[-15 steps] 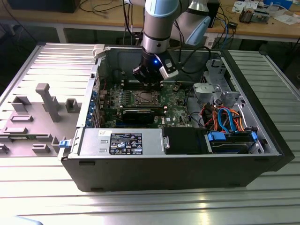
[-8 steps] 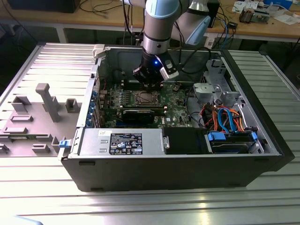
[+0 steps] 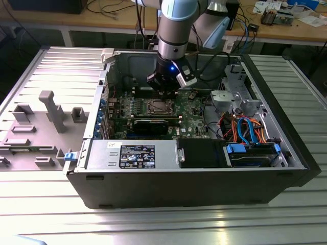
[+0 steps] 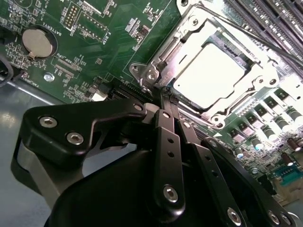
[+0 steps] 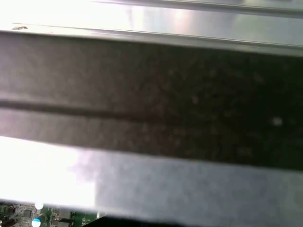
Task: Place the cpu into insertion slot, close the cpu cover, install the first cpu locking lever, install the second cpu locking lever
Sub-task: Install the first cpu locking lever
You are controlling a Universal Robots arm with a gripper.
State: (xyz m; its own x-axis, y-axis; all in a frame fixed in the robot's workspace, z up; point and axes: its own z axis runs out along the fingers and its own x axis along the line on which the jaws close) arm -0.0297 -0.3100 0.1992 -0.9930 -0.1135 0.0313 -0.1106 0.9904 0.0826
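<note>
Hanging low inside the open computer case (image 3: 204, 168), the arm (image 3: 176, 30) with the tool (image 3: 164, 88) just behind the insertion slot (image 3: 159, 107) as the exterior view gives it; in the second wrist view, the tool (image 4: 163, 93) reaching with its two black fingers (image 4: 166, 137) pressed together, tips meeting at the near corner of the socket frame; clenched, then, and whether anything thin is being pinched between the tips, cannot tell. Sitting already in the insertion slot (image 4: 189, 42), the cpu (image 4: 208, 75), its plain metal top shining bright under the light; lying flat around the cpu, the cpu cover (image 4: 265, 78), its square window framing the chip. Spreading all around the slot, the green circuit board (image 4: 94, 52), with a round coin battery (image 4: 36, 41) well apart from the slot, and rows of long memory slots (image 4: 270, 19) on the slot's far side. Resting on a ribbed metal table (image 3: 163, 224), the case; standing on the table beside the case, at the exterior view's left, some grey holders (image 3: 51, 109).
</note>
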